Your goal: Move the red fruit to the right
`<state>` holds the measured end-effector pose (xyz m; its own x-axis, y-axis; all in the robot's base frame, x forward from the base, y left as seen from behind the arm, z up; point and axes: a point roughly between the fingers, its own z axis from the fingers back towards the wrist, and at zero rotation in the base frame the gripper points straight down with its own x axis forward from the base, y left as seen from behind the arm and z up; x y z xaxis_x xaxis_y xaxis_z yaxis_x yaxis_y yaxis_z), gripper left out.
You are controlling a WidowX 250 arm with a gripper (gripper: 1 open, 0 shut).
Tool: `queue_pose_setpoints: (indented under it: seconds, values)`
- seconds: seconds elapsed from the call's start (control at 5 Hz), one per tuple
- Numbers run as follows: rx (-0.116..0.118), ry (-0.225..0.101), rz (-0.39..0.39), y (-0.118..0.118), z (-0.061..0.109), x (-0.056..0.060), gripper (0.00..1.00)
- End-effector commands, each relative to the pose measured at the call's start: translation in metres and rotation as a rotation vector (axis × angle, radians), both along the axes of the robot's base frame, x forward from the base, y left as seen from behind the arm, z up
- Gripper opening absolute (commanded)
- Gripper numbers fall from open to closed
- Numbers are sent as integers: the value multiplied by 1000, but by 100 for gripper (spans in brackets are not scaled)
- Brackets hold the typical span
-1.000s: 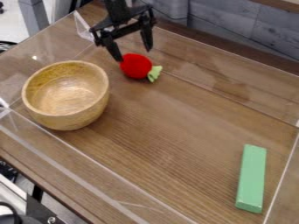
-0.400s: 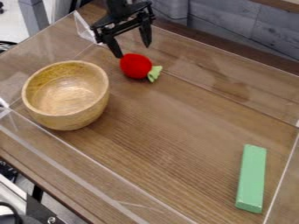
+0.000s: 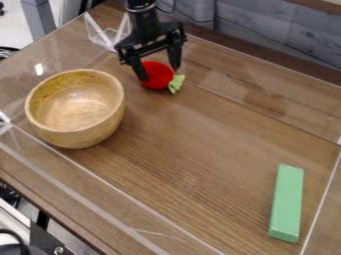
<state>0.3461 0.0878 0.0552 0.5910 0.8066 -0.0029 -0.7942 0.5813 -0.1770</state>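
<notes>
The red fruit (image 3: 159,75), small and round with a green leafy stem pointing right, lies on the wooden table at the back centre. My black gripper (image 3: 155,64) hangs open right over it, with one finger (image 3: 135,66) to its left and the other to its right. The fingers straddle the fruit and partly hide its upper side. The jaws stand wide and do not visibly press on the fruit.
A wooden bowl (image 3: 76,107) sits to the left of the fruit. A green rectangular block (image 3: 286,202) lies near the front right corner. A clear acrylic wall (image 3: 253,55) rims the table on all sides.
The gripper has moved right and down, from behind and left of the fruit to directly over it, staying open. The fruit has not moved.
</notes>
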Motion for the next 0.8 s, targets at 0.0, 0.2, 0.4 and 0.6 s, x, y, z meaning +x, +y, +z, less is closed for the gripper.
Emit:
queue_pose_setpoints:
  seconds: [0.0,0.2,0.4,0.6]
  values:
    - [32,-53,-26,-5,4,8,0]
    - [11,-68,-69,-14,8,9,0]
    - [-17,-96,-120,-29,16,12,0]
    - [-15,-121,-131,-41,25,11,0]
